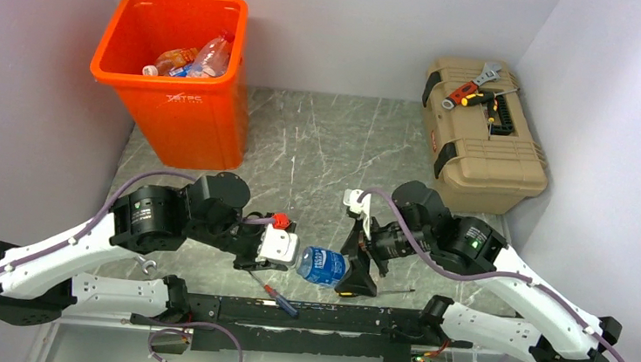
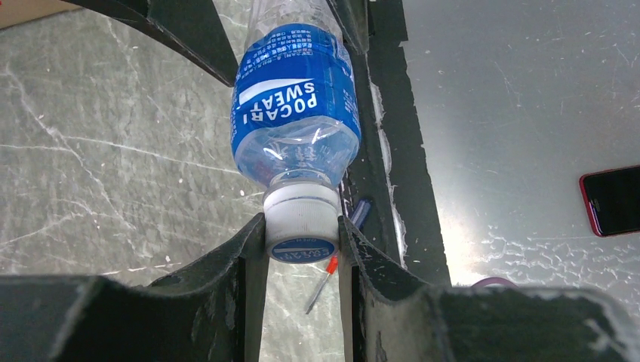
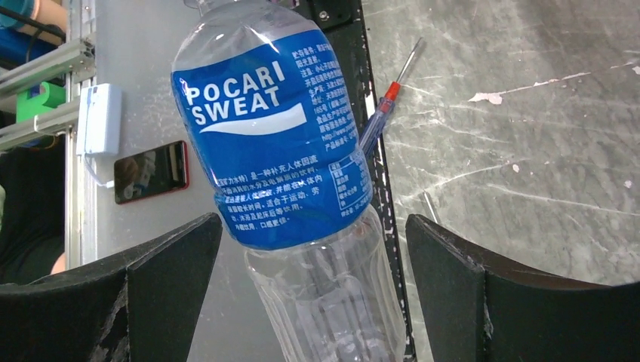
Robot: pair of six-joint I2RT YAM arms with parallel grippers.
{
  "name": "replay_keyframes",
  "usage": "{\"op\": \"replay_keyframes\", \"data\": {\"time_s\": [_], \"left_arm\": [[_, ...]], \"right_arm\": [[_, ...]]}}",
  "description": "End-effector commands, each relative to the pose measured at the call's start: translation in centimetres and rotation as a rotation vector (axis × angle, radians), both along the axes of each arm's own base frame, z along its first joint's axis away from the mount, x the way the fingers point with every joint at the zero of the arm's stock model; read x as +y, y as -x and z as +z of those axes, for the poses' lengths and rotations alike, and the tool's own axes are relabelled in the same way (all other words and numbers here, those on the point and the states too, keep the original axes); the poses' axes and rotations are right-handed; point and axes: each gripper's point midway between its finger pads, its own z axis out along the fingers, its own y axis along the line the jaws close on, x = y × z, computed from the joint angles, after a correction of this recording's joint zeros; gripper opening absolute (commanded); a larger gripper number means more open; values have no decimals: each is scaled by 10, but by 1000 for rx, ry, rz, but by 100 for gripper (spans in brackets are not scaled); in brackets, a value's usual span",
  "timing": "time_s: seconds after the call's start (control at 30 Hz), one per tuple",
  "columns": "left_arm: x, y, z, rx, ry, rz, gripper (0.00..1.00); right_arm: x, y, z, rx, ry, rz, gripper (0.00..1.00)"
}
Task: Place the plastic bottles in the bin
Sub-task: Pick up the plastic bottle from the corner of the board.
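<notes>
- While the left gripper (image 2: 302, 241) is clamped shut on the white cap (image 2: 302, 219) of the blue-label bottle (image 2: 296, 113), the right gripper (image 3: 313, 249) stands wide open with one finger on each side of that bottle's clear lower body, neither finger touching it.
- Top view: blue-label bottle lies roughly level between the two grippers, near the front edge of the worktop (image 1: 328, 155), cap end toward the left arm. It hangs well above the worktop.
- Only the left wrist view shows the grip itself, with both fingers pressed against the cap sides and the printed cap top facing the camera.
- Only the right wrist view shows the gap between each finger and the bottle. "POCARI SWEAT" reads upright here and upside down in the left wrist view.
- Bin (image 1: 188, 108) shows in the top view alone. It is at the far left corner, well apart from both grippers, with binned bottles (image 1: 196, 59) inside, one with an orange label.
- Toolbox (image 1: 485, 156) shows in the top view, at the far right, with hand tools (image 1: 473, 94) lying on its lid, and in the top left corner of the left wrist view.
- Screwdriver (image 1: 276, 295) lies on the worktop just in front of the held bottle. In both wrist views it shows behind the bottle, its red collar visible.
- Phone (image 3: 151, 172) with a red case shows only in the wrist views, on the grey surface past the black front rail. A white box (image 3: 102, 119) beside it appears in the right wrist view only.
</notes>
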Motion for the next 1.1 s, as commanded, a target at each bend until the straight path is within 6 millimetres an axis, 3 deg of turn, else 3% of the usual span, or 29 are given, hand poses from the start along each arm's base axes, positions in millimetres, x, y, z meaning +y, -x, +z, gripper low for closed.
{"op": "replay_keyframes", "data": {"time_s": [0.0,0.13,0.23,0.47,0.5,0.63,0.73,0.9,1.0,1.07], "left_arm": [[-4,-5,20,-53,63,-2,0],[-4,-6,23,-66,87,7,0],[-3,-7,26,-71,104,11,0],[0,-16,43,-131,203,73,2],[2,-18,47,-140,225,86,9],[8,-32,71,-187,354,193,64],[19,-48,99,-210,514,333,98],[43,-73,147,-88,908,599,99],[50,-90,153,36,1038,745,100],[44,-99,152,115,1089,797,99]], "right_arm": [[13,-6,4,-39,-28,-4,96],[19,-1,-13,-23,8,21,89],[22,2,-21,-17,20,34,77],[25,5,4,-81,-93,31,41],[25,5,10,-89,-113,27,39],[29,-3,32,-144,-227,-34,35],[29,-23,51,-207,-340,-159,36],[26,-49,82,-276,-576,-350,33],[24,-68,89,-299,-649,-460,30],[22,-80,89,-299,-686,-533,29]]}}
